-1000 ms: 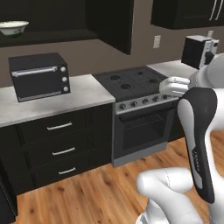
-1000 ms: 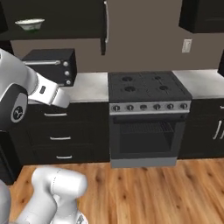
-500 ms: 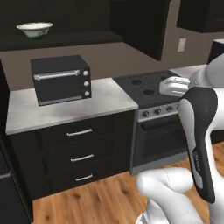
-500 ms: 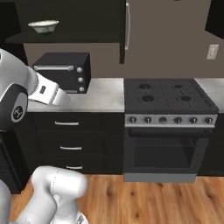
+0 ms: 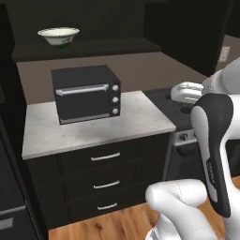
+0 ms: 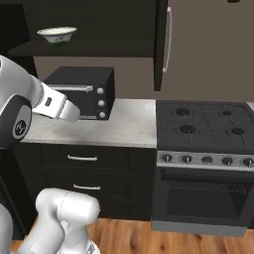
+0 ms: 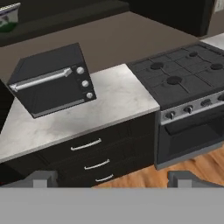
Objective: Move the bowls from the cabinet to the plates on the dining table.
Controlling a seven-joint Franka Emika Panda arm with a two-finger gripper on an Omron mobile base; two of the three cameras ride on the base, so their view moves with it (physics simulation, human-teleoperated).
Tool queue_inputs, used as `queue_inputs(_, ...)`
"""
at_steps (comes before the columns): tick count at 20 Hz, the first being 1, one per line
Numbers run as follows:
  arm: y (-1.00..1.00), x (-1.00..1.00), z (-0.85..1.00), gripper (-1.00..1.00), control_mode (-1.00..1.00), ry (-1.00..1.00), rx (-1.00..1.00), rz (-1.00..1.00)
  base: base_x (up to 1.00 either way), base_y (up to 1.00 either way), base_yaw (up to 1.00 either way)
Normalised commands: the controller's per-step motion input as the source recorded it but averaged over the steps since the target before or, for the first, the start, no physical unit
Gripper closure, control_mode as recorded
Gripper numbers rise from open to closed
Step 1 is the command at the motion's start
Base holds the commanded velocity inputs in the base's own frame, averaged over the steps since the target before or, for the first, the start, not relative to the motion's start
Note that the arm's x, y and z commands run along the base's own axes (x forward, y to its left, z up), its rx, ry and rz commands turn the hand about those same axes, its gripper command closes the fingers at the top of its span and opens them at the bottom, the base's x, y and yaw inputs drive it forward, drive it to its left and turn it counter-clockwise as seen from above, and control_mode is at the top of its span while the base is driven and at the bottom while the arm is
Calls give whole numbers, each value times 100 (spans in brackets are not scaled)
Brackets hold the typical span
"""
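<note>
A cream-white bowl (image 5: pixel 58 35) with a green pattern stands on the open shelf of the dark cabinet (image 5: pixel 89 48), high above the counter. The bowl (image 6: pixel 57 35) shows again at the upper left of the right base view, left of the cabinet door (image 6: pixel 161 44) with its long silver handle. Its edge (image 7: pixel 8 18) peeks in at the top left corner of the hand view. My gripper (image 7: pixel 113 180) is open and empty, far from the shelf and looking down at the counter front. The plates and the dining table are out of view.
A black toaster oven (image 5: pixel 86 93) sits on the small marble counter (image 5: pixel 136 123) over dark drawers (image 5: pixel 104 174). A black gas stove (image 6: pixel 206 121) adjoins the counter on the right. Wooden floor (image 7: pixel 144 175) lies in front.
The whole picture has shifted: the base has moved, so the toaster oven, counter and bowl now sit closer and more central, the stove further right. The arm keeps its pose, gripper still open.
</note>
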Motion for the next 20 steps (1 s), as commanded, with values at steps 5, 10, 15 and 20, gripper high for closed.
queue_inputs(5,0,0,0,-100,100,0,0,0,68,43,15)
queue_inputs(10,0,0,0,-100,100,0,0,0,67,42,15)
queue_inputs(15,0,0,0,-100,100,0,0,0,57,29,14)
queue_inputs(20,0,0,0,-100,100,0,0,0,51,25,13)
